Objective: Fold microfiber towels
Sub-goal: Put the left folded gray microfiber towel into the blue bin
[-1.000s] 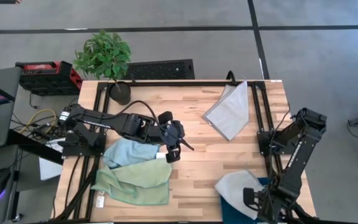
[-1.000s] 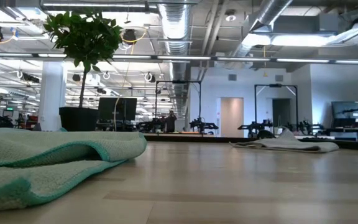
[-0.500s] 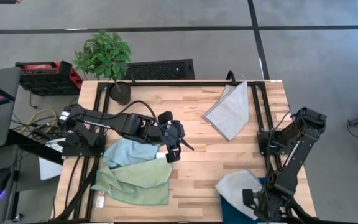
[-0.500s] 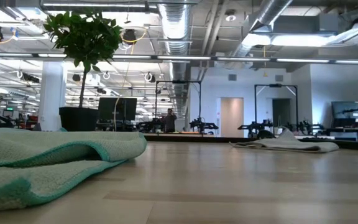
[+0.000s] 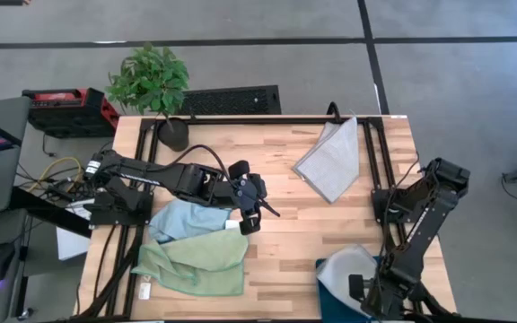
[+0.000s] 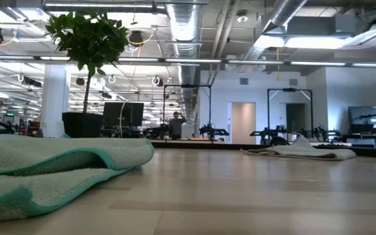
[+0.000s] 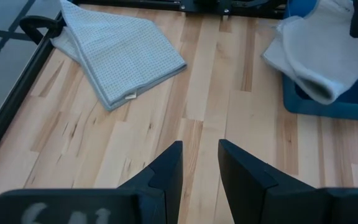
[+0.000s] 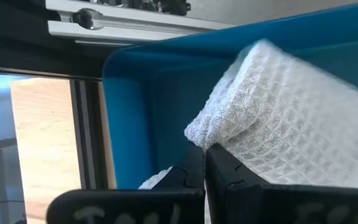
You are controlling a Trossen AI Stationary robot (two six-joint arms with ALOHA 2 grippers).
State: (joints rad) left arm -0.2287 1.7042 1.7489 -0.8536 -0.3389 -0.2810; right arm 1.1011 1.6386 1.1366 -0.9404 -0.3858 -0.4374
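A light blue towel (image 5: 185, 218) and a pale green towel (image 5: 196, 265) lie crumpled at the near left, the green one overlapping the blue. My left gripper (image 5: 248, 222) hovers open just right of them, nothing between its fingers (image 7: 166, 168). A folded light grey towel (image 5: 330, 160) lies flat at the far right. A second light grey towel (image 5: 346, 269) drapes into the dark teal bin (image 5: 323, 283) at the near right, where my right gripper (image 8: 205, 163) is shut on it. My right gripper pinches a bunched fold of the light grey towel (image 8: 197, 134) between its two shut fingers. The fingers slant steeply down from above the bin. The rest of the towel spreads slack over the bin's inside and rim.
A potted plant (image 5: 151, 81) stands at the table's far left corner. Black frame rails run along the table's left and right sides. Bare wood lies across the middle, between the towels on the left and the bin.
My right gripper has sunk toward the bin with the grey towel. The towel's left part has been drawn off the table toward the bin, so the bin's left rim now shows.
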